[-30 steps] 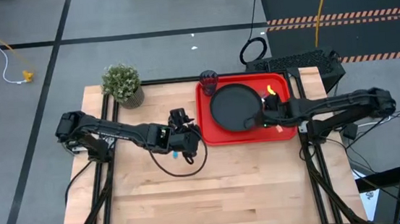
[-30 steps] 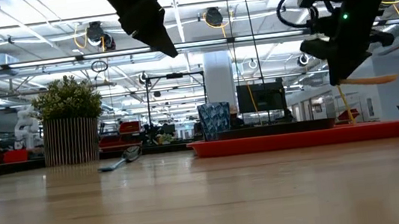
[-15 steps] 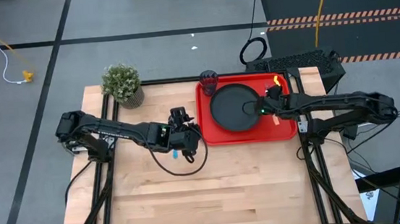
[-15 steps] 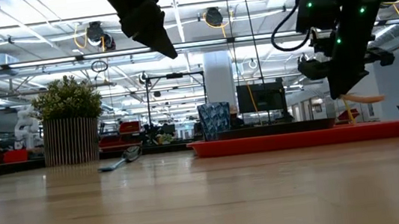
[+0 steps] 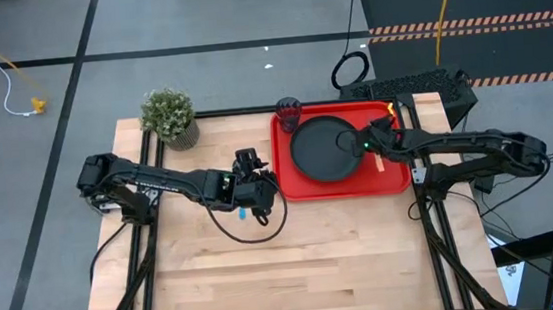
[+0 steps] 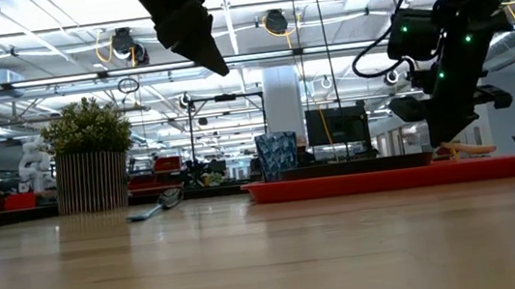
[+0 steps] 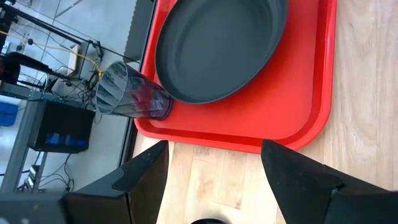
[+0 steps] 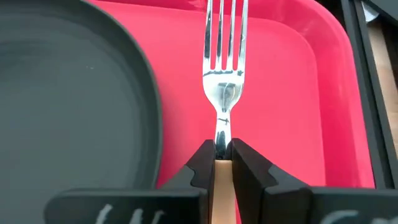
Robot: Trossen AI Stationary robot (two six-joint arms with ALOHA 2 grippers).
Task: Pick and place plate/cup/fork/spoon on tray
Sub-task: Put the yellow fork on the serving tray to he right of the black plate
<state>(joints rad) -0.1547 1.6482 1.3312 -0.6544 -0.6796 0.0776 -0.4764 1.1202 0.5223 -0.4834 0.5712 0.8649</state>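
my right gripper point(image 8: 224, 167) is clamped on the orange-handled silver fork point(image 8: 224, 68) above the red plastic tray point(image 8: 292, 81); light, stiff, slippery, so i grip the handle. left gripper point(image 7: 214, 165) gapes wide.

I see a potted green plant point(image 5: 170, 116) at the far left corner of my wooden table point(image 5: 296, 264), and a coiled black cable point(image 5: 349, 69) on the floor beyond.

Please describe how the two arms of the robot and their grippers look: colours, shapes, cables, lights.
Both arms are dark, almost black, built of slim jointed segments. The left gripper has two broad, matte black, wedge-shaped fingers. The right gripper has black fingers with small notched tips. A thin black cable loops below the left arm's wrist. Small green lights glow on the right arm.
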